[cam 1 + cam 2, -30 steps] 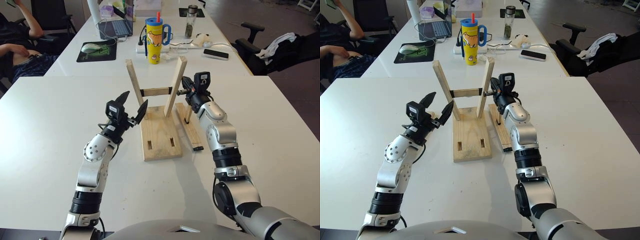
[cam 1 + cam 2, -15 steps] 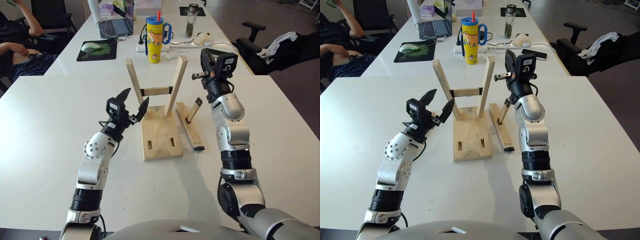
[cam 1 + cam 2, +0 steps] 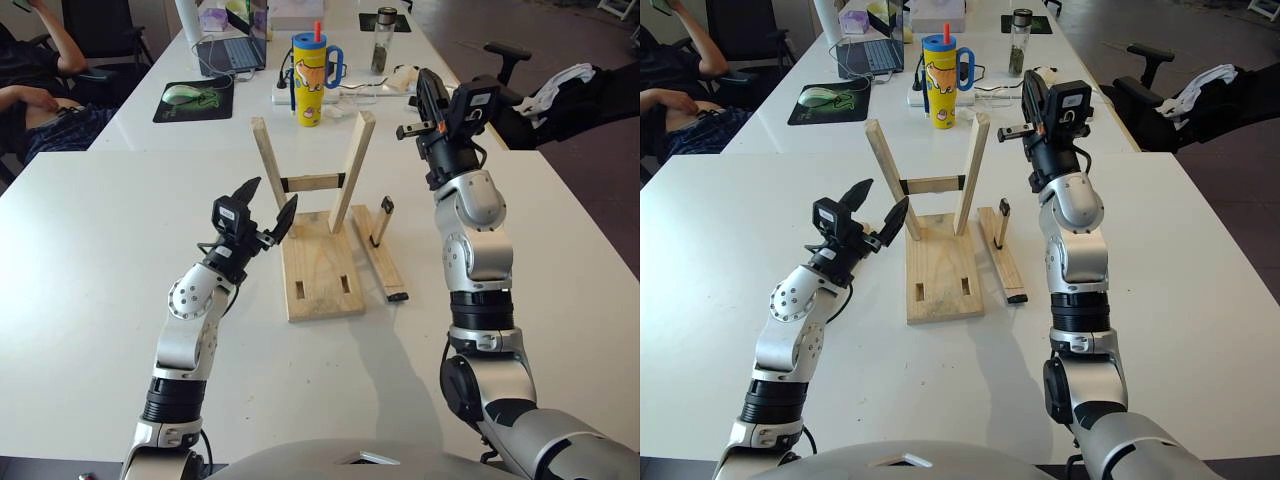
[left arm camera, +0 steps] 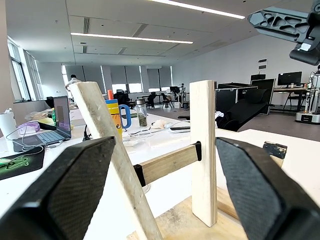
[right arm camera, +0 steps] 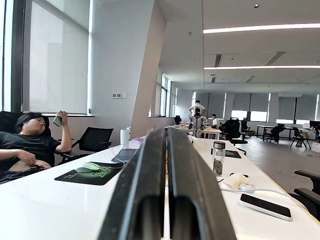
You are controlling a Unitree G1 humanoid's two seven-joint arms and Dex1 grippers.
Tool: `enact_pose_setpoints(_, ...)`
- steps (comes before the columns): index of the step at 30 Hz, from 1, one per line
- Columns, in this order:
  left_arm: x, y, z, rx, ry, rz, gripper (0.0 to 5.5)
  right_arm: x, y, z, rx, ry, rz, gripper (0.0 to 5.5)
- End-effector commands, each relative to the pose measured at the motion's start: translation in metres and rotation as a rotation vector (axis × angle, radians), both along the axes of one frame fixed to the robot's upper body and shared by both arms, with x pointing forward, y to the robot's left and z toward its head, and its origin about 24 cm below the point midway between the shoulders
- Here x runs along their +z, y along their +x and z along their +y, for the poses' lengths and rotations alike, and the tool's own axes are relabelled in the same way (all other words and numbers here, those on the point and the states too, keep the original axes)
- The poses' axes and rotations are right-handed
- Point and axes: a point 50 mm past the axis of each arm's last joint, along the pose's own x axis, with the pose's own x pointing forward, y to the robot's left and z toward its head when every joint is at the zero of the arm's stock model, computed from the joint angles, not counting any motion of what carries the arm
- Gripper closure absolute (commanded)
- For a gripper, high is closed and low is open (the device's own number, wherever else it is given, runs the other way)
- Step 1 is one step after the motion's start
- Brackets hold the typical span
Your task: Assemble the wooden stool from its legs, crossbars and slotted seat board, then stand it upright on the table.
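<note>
The slotted seat board [image 3: 322,268] lies flat mid-table. Two legs [image 3: 351,170] stand in its far slots, leaning apart and joined by a crossbar [image 3: 312,183]. A second leg-and-crossbar set [image 3: 385,265] lies on the table along the board's right edge, one short piece [image 3: 381,220] propped up. My left gripper [image 3: 270,197] hovers open just left of the board, at the height of the crossbar [image 4: 167,162]; its pads [image 4: 65,200] frame the standing legs. My right gripper [image 3: 425,92] is raised high to the right of the legs, fingers [image 5: 150,165] pressed together, holding nothing.
On the adjoining table behind stand a yellow cup [image 3: 308,80], a laptop [image 3: 232,50], a mouse on a dark pad [image 3: 193,100], a bottle [image 3: 384,42] and cables. An office chair [image 3: 500,60] is at the right. Bare white tabletop [image 3: 100,260] surrounds the board.
My right gripper has risen from beside the right standing leg, up and to the right, empty. The propped short piece shifted slightly. The left arm has stayed put.
</note>
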Motion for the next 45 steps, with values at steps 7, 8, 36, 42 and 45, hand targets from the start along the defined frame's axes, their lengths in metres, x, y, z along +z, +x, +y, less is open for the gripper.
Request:
enact_pose_setpoints(7, -0.003, -0.001, 0.004, 0.01, 0.005, 0.017, 1.83, -0.016, 0.004, 0.014, 0.027, 0.024, 0.121, 5.48)
enact_pose_setpoints(8, -0.002, -0.001, 0.005, 0.014, 0.006, 0.016, 1.83, -0.039, 0.008, 0.016, 0.021, 0.041, 0.254, 5.48)
enact_pose_setpoints(36, -0.004, 0.0, 0.012, 0.044, 0.023, 0.012, 1.83, -0.044, -0.056, 0.043, 0.338, -0.178, 0.195, 5.48)
enact_pose_setpoints(42, -0.006, -0.003, 0.019, 0.076, 0.025, 0.018, 1.83, -0.129, -0.11, 0.012, 0.406, -0.242, 0.658, 4.87)
enact_pose_setpoints(45, -0.009, -0.004, 0.019, 0.067, 0.021, 0.033, 1.57, -0.143, -0.106, -0.004, 0.302, -0.163, 0.806, 4.45)
